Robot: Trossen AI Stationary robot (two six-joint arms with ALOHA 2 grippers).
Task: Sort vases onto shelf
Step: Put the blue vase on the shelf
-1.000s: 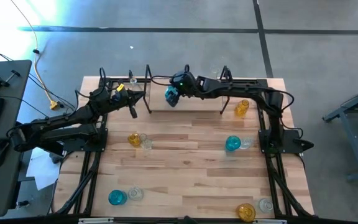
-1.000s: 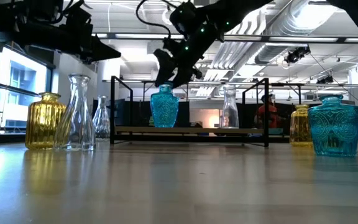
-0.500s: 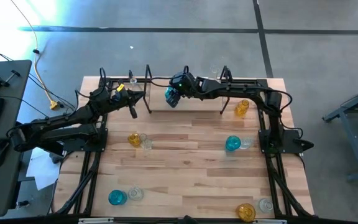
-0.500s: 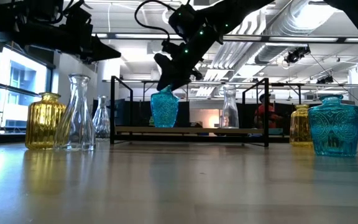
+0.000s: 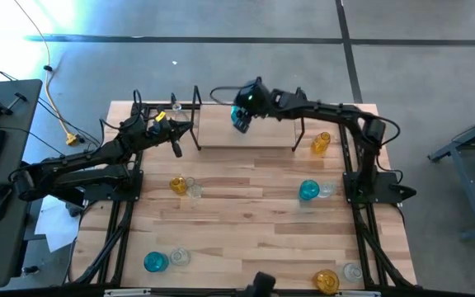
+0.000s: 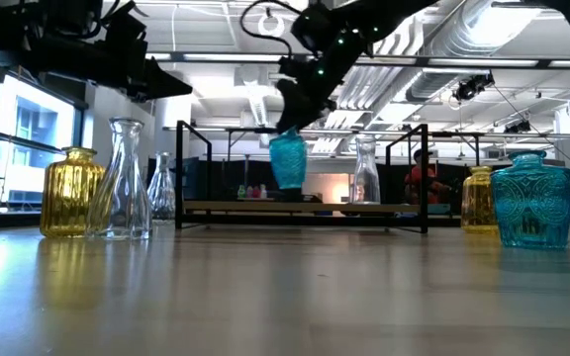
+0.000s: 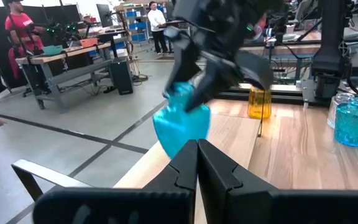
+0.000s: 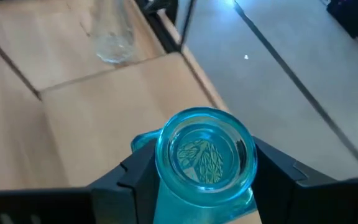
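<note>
A teal vase (image 6: 288, 161) hangs tilted over the shelf (image 6: 305, 208), in my right gripper (image 6: 296, 117), which is shut on it near the shelf's middle (image 5: 246, 136). The right wrist view looks down into the vase's open mouth (image 8: 205, 152). A clear vase (image 6: 365, 173) stands on the shelf board to its right. My left gripper (image 5: 176, 145) hovers by the shelf's left end, shut (image 7: 197, 163) and holding nothing. My right gripper pinches the teal vase's neck (image 8: 166, 186), just under the rim, between its two fingers (image 8: 135, 177), one on each side. The fingers come from above, slanting down. The vase hangs below them, tilted, its base (image 6: 287, 185) lifted clear of the shelf board.
Vases stand about the table: amber (image 5: 321, 143) right of the shelf, teal (image 5: 308, 190) with clear (image 5: 326, 189), amber (image 5: 177, 184) with clear (image 5: 194, 190), teal (image 5: 155, 262) and amber (image 5: 326, 281) near the front edge. A clear one (image 5: 174, 106) stands left of the shelf.
My right gripper has lifted the teal vase off the shelf board's left part and carried it toward the table's right and far edge. The vase stood upright on the board, then tipped, and now hangs tilted above it.
</note>
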